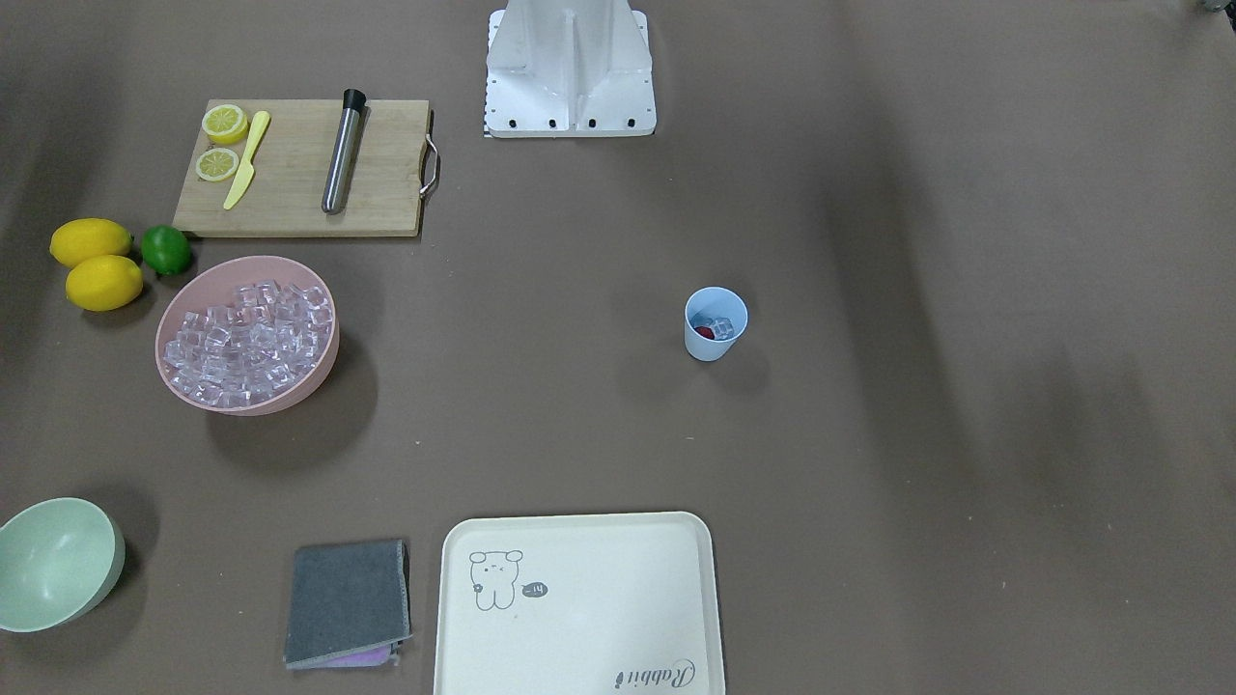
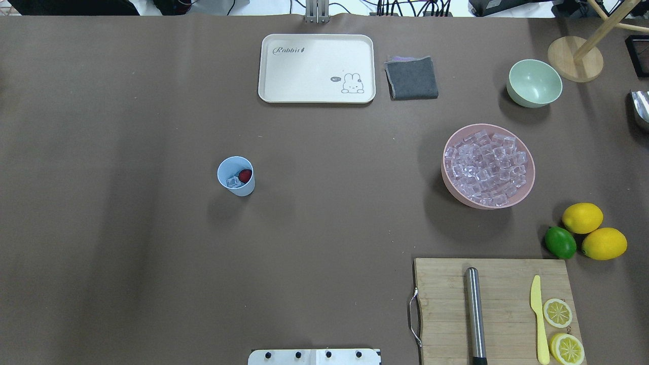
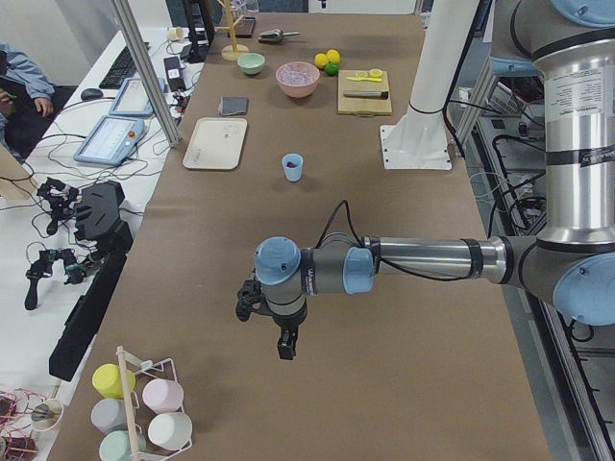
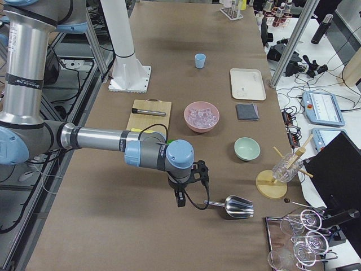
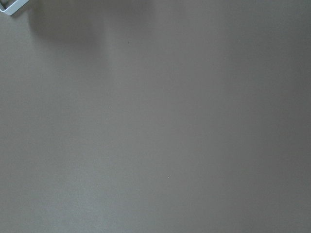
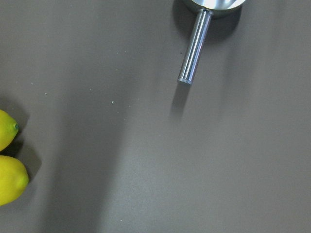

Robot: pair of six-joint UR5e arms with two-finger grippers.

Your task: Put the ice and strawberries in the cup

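L claw [image 3: 285,344]: far L end of the table [image 2: 127,228], hangs above bare brown top, well apart from all items; seen in side view only, so can't tell if open or closed. Its wrist cam: just brown surface + a white corner at top L.
Cup [image 2: 236,176]: light blue, upright, L of centre in overhead view, alone on bare top.
Cup contents: 1 ice cube [image 2: 233,181] + 1 strawberry [image 2: 245,175] at the bottom, side by side, touching.
Tray [image 2: 304,76]: cream, bunny print, far edge, centre.
Cloth [image 2: 411,77]: grey, folded, just R of tray.
Pink bowl [image 2: 456,195]: R half of table, full w/ ice pile [image 2: 487,167].
Green bowl [image 2: 534,82]: pale, beyond the pink bowl, near far edge.
Board [image 2: 441,304]: wood, near-R corner; carries metal rod [image 2: 475,314], yellow knife [image 2: 538,317], 2 lemon halves [image 2: 557,313] R of knife.
Lime [image 2: 560,242]: betw. board & pink bowl, touching 2 whole lemons [image 2: 604,243] on its R.
Scoop [image 4: 237,206]: metal, lying on table at far R end.
R claw [image 4: 180,199]: above table, near the scoop's handle, not touching it; side view only, can't tell open or closed. Its wrist cam: scoop handle at top, lemons at L edge.
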